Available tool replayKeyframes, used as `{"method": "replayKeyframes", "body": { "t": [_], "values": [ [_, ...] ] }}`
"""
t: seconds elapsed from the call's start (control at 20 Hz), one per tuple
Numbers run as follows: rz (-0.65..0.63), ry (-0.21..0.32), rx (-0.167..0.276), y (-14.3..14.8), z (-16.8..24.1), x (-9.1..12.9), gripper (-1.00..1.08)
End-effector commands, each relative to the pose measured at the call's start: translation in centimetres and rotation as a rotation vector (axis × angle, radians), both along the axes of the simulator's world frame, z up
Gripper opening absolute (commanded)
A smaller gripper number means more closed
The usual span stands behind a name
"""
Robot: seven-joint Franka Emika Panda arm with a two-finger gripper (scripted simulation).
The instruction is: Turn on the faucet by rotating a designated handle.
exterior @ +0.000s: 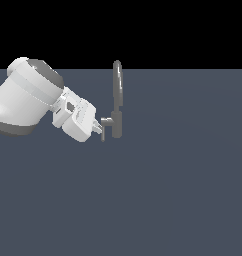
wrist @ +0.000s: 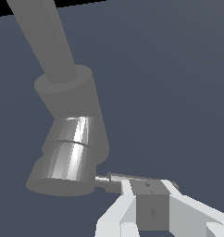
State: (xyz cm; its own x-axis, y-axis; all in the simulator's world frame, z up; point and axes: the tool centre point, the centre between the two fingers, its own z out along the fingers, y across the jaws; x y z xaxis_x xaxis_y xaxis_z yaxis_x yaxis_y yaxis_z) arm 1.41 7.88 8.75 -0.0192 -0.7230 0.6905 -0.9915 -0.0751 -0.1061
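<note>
Centrally placed on the dark grey surface (exterior: 173, 200): the faucet (exterior: 117, 120), a short upright cylindrical body with a tall narrow arched spout (exterior: 117, 82) rising from it. Jutting from the body toward the end effector: a short horizontal stub carrying the handle (exterior: 105, 126), a thin grey lever hanging down from the stub's outer end. Directly against that lever: the white end effector (exterior: 99, 128), reaching in from the exterior view's left, tilted slightly downward, fingertips level with the stub. Seen close in the wrist view: the lever rod (wrist: 146, 183) lying just beyond the white fingers (wrist: 121, 203), a dark grey piece sitting between them. Fingers closed together, the rod just beyond their tips, though actual contact hard to confirm. Just beyond the fingertips: the shiny banded stub (wrist: 67, 159) and the matte faucet body (wrist: 74, 97), with the spout angling away behind. Behind the end effector: the bulky white and grey wrist of the arm (exterior: 28, 95). Nothing lying between fingertips and lever.
</note>
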Motion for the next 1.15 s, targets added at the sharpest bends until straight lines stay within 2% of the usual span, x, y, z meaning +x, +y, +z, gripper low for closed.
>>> {"method": "replayKeyframes", "body": {
  "t": [0.0,0.1,0.15,1.1],
  "values": [
    [-0.015,0.037,-0.021,-1.2,-3.1,-1.1,-1.00],
    [-0.016,0.038,-0.022,-1.3,-3.6,-1.1,-1.00],
    [0.004,-0.008,-0.007,0.0,-0.6,0.3,-1.00],
    [-0.015,0.036,-0.021,-0.9,-6.1,3.1,-1.00]
  ]
}}
